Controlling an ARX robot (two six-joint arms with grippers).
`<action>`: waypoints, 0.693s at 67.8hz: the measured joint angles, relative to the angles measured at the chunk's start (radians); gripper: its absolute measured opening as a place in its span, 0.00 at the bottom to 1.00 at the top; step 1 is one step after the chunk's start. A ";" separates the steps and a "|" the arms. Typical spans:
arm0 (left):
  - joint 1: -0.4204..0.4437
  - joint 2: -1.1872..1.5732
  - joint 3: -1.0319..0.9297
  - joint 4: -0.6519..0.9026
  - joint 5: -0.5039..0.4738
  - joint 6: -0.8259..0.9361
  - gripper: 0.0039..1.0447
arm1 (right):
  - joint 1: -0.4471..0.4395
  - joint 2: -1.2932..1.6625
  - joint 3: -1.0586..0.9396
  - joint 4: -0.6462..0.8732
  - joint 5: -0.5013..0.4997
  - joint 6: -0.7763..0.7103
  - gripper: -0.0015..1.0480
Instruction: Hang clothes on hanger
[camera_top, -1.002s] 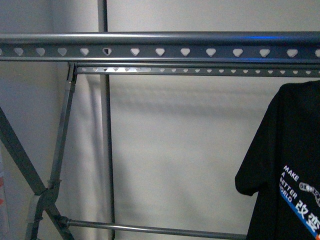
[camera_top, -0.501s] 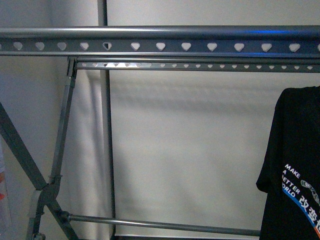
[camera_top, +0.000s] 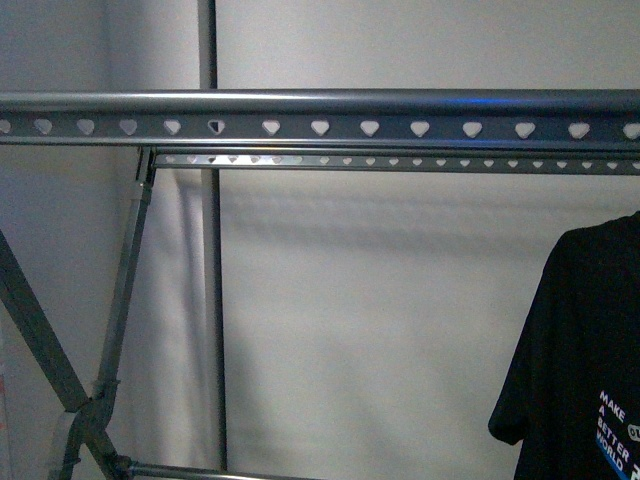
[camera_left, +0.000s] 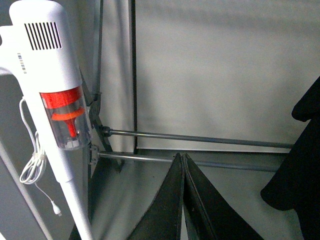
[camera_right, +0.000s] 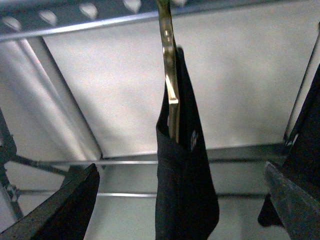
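The grey drying rack's top rail (camera_top: 320, 115) with heart-shaped holes runs across the front view, a second rail (camera_top: 400, 160) behind it. The black T-shirt (camera_top: 585, 360) hangs at the right edge, white "MAKE A BETTER WORLD" print partly cut off. In the right wrist view the shirt (camera_right: 182, 185) hangs on a shiny coat hanger (camera_right: 170, 75) hooked up near the rail (camera_right: 75, 22). My right gripper (camera_right: 182, 200) is open, its fingers (camera_right: 65, 210) wide on either side of the shirt, apart from it. My left gripper (camera_left: 183, 165) is shut and empty, low near the rack's lower bars (camera_left: 200, 137).
A white stick vacuum (camera_left: 55, 85) with a red band and dangling cord leans beside the rack's crossed legs (camera_top: 60, 380). A pale wall stands close behind the rack. Part of the black shirt (camera_left: 300, 170) shows beside the left gripper.
The front view has shifted: the rack's rails sit lower in frame and the T-shirt has dropped lower and stays at the right edge, less of its print showing.
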 joint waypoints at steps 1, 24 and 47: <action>0.000 0.000 0.000 0.000 0.000 0.000 0.03 | -0.012 -0.037 -0.033 0.027 -0.012 0.014 0.93; 0.000 0.000 0.000 0.000 0.000 0.000 0.44 | 0.132 -0.673 -0.492 -0.219 0.185 -0.077 0.41; 0.000 0.000 0.000 0.000 0.000 0.000 0.94 | 0.378 -0.797 -0.618 -0.216 0.420 -0.089 0.02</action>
